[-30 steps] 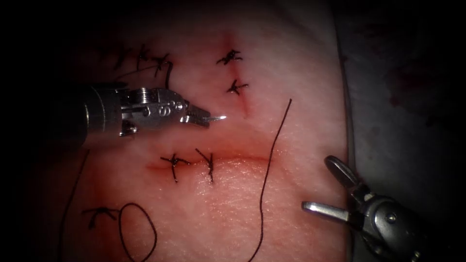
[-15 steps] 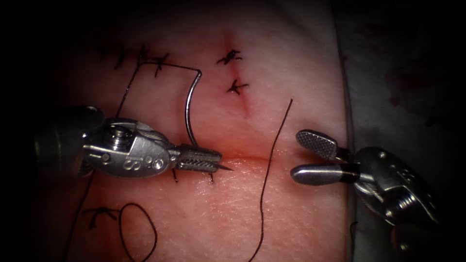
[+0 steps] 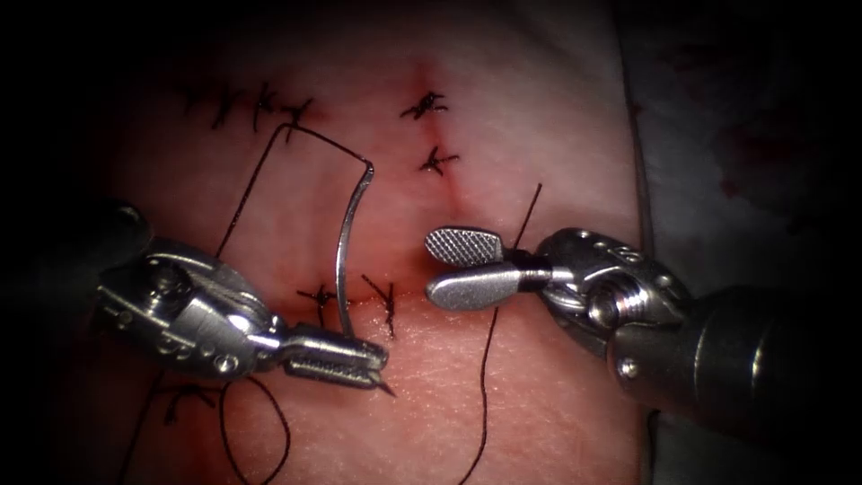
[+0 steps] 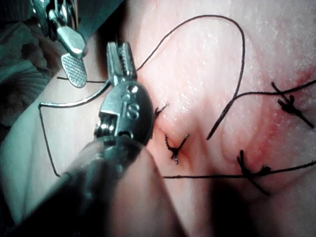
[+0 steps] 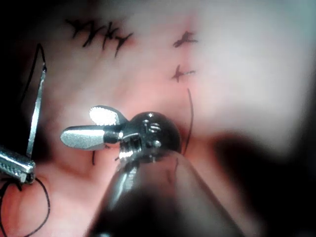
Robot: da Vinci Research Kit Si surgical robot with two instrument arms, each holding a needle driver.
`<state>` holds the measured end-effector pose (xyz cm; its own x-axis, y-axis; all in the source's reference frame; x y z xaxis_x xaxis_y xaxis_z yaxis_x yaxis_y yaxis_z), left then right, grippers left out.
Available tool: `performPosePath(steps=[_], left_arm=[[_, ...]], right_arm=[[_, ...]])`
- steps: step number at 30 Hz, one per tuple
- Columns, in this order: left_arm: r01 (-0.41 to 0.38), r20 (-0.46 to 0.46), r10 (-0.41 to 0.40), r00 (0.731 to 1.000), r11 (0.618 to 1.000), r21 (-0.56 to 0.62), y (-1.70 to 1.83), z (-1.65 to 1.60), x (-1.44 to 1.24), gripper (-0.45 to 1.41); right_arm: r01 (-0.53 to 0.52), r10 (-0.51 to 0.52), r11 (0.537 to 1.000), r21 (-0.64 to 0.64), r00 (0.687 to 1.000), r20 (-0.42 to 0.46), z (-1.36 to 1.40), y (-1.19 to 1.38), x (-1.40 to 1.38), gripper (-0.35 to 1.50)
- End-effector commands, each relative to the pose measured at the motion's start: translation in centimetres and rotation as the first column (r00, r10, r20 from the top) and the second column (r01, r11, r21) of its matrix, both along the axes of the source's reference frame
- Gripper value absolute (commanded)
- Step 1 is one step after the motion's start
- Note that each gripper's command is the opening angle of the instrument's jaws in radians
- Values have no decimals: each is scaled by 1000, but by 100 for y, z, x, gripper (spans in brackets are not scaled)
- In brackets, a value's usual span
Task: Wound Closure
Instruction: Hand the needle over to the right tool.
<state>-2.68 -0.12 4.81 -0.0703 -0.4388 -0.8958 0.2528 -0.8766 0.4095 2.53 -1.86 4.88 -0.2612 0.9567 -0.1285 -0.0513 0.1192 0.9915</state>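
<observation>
The tissue runs out of the endoscope view above and below, and its lit part fades into dark beyond the left hand, so its edge there is hard to make out; past the right hand its rim meets a pale surface. The cut lies crosswise between the two hands, with two knotted stitches over it just above the left hand's tip.

The right hand has its jaws spread wide and grips nothing (ridged pad faces plain to see); its shaft goes out of view at the lower right. It hovers at the cut's right end, and a loose thread end passes behind it, partly hidden by the jaws. Open tissue lies below it.

The left hand is clamped on the needle close to the sharp end, whose point just pokes out past the jaws, below the cut. The needle is out of the tissue, its curve rising from the hand to the swaged end, where thread leaves for an older row of stitches. A thread loop below the hand is partly hidden by it. In the left wrist view an "S" is stamped on this hand's body.
</observation>
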Motion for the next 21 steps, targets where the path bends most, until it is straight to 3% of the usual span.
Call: performPosePath(steps=[1, 10, 21], left_arm=[[1, 17, -1, 1000, 1000, -4, 4, 4, -3, -45], [-1, 78, 3, 997, 1000, -23, 6, 9, 11, -45], [-3, 92, 5, 996, 1000, -26, 4, 5, 11, -45]], right_arm=[[5, -5, 1000, 6, 1000, -18, 4, 6, 18, 113], [14, 1, 995, 97, 988, -154, -6, 11, 48, 106], [-1, 26, 991, 131, 981, -191, -6, 16, 66, 108]])
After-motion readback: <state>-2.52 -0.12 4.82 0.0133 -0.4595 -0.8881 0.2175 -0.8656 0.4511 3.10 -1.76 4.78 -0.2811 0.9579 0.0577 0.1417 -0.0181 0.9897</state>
